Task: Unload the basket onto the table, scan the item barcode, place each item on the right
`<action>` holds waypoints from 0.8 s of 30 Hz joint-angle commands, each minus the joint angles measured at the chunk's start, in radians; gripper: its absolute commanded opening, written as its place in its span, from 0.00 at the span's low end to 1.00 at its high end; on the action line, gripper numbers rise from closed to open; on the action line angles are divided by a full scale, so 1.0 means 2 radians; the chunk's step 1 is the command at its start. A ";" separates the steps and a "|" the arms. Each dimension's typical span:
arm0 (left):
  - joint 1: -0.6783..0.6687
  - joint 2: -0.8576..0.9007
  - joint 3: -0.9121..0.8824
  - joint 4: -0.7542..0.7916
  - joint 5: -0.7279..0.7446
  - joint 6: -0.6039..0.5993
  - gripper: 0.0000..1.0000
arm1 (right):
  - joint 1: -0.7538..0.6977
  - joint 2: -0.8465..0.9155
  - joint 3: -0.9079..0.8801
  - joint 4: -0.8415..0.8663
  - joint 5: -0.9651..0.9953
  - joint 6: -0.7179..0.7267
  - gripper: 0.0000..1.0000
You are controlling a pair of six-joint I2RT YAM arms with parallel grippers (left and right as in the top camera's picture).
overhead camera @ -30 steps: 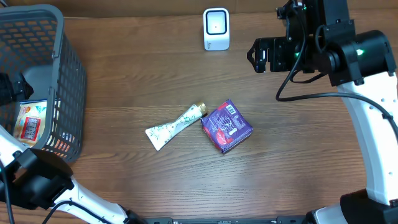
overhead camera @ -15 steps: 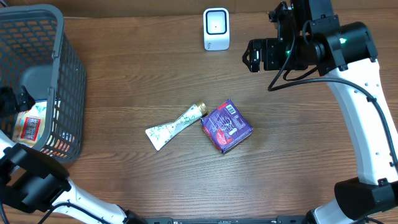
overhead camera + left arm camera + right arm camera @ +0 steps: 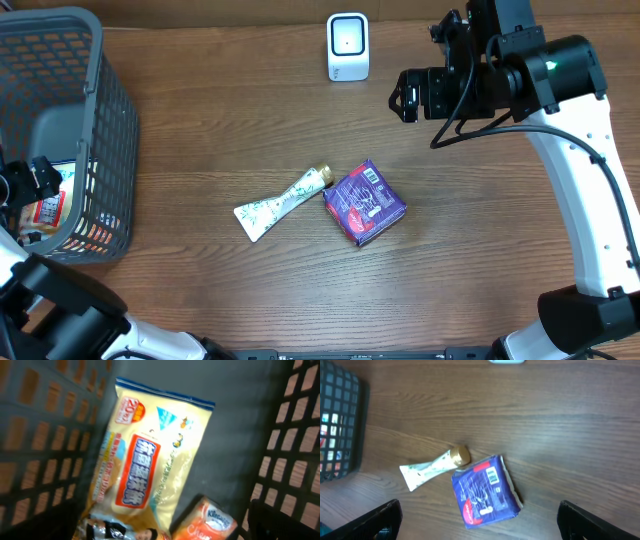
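The right gripper is hanging over the far right of the counter with its jaws spread wide and nothing between them, just beside the white scanner standing at the far edge. The purple pack is lying flat near the middle of the counter, nearer the robot than that gripper and a little to its left, and in the right wrist view it is sitting between the two fingers, low in the frame. It is resting turned on the counter, so its edges are running diagonally (its barcode label is facing up, toward the far corner). A tube is lying just beside it, cap end almost touching, long axis slanting away to the left.

The left gripper is reaching down inside the grey basket, also released and empty, above a yellow wipes packet lying lengthwise on the basket floor.

For the purple pack the right arm is plainly nearer; it would be coming straight down and needing its jaws turned to meet the slanted sides.
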 commanded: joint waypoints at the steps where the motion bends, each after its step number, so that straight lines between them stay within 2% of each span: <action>1: 0.000 -0.005 -0.033 0.030 -0.015 -0.001 1.00 | 0.002 -0.005 0.008 -0.006 -0.006 0.002 1.00; 7: -0.002 -0.005 -0.050 0.066 -0.017 0.048 1.00 | 0.002 -0.005 0.008 -0.005 -0.006 0.002 1.00; 14: 0.000 0.011 -0.053 0.100 -0.034 0.049 1.00 | 0.002 -0.005 0.008 -0.003 -0.006 0.002 1.00; 24: -0.001 0.095 -0.053 0.104 -0.037 0.047 1.00 | 0.002 -0.005 0.008 0.009 -0.006 0.003 1.00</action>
